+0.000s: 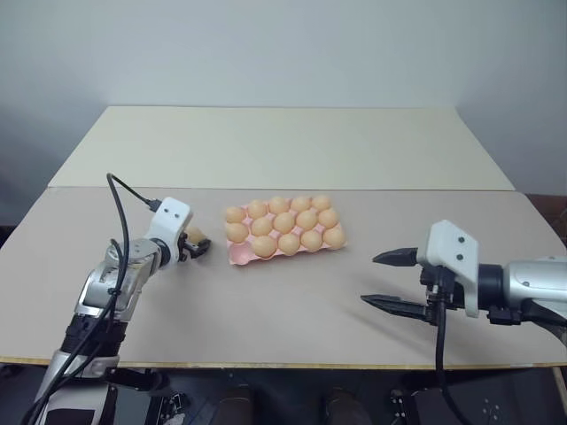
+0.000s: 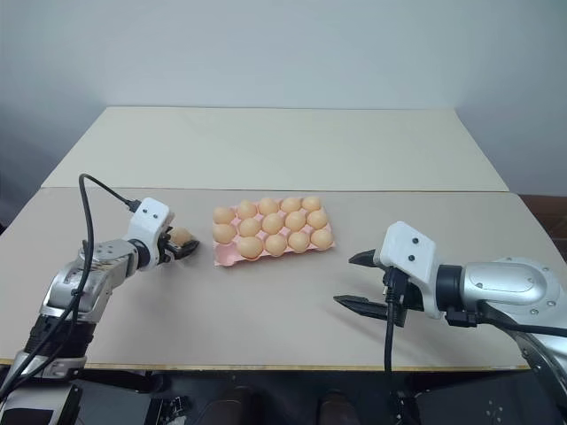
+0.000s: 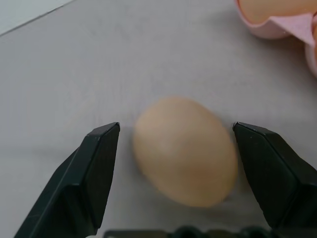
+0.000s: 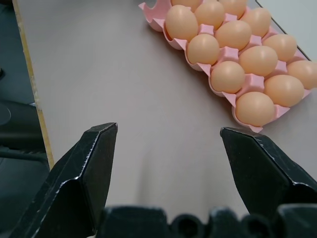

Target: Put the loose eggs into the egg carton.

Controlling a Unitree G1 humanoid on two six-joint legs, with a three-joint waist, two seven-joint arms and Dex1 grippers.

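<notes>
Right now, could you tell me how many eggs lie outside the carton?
1: the loose egg lies on the table between the left gripper's open fingers, left of the egg carton.

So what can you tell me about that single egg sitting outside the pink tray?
The loose egg is smooth, oval and light tan-orange, with no crack showing. It lies on its side on the pale table, just off the end of the egg carton on the robot's left. The left gripper has its black fingers open on either side of it, with a gap visible on both sides.
</notes>
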